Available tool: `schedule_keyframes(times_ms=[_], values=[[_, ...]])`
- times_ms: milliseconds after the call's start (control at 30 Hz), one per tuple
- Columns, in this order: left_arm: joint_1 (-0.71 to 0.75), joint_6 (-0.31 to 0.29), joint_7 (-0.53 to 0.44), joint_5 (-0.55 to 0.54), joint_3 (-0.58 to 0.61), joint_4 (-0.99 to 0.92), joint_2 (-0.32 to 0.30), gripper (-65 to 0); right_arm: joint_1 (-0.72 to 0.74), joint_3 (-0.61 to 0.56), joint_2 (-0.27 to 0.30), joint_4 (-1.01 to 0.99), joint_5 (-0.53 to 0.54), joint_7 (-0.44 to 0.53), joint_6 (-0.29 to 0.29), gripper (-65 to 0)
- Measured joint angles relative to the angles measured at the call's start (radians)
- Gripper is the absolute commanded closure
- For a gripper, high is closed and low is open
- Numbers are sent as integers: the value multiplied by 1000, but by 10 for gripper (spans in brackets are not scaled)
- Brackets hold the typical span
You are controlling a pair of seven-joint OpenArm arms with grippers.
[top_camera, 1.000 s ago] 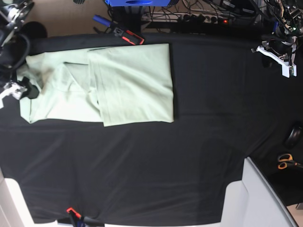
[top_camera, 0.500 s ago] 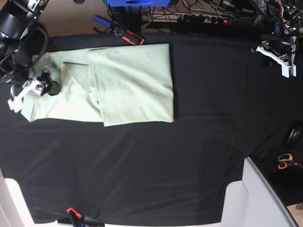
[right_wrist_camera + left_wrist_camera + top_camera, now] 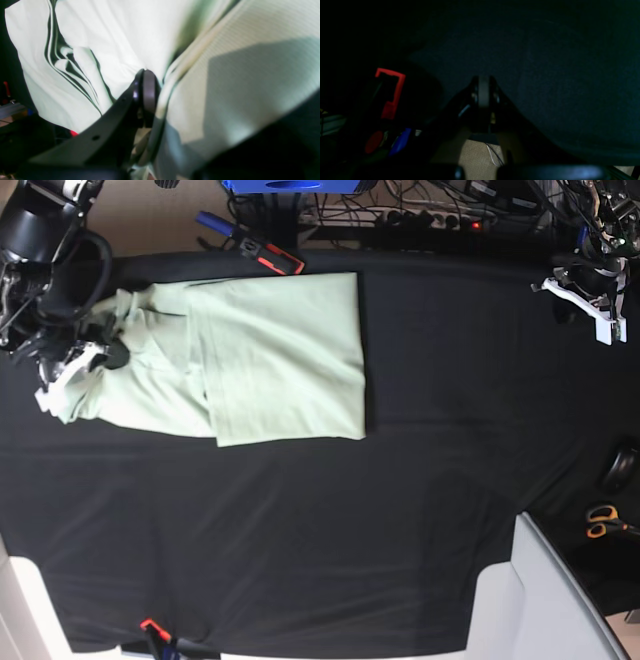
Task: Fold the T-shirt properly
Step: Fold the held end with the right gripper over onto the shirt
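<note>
I have the right gripper [image 3: 72, 368] pinched shut on a hem of the T-shirt [image 3: 270, 360], which lies along the far edge of the counter toward its far left corner, the half nearer the middle already doubled over into a neat rectangle. To do this fold well I judge I should lift just enough to clear the layer below, carry the edge straight across toward the folded panel without twisting, and lay it down flat before letting go. The cloth is thin, pale mint knit, limp, rippling into soft ridges around the pinch. The black tablecloth [image 3: 330, 530] under it looks matte. My left gripper [image 3: 483, 96] hangs shut and empty over the far right corner.
</note>
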Motion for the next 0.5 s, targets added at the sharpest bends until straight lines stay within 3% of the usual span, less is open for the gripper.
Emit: schedule_keyframes(times_ms=[500], values=[[0, 0, 0, 0, 0, 0, 0, 0, -6, 0, 182, 113, -8, 2, 0, -3]])
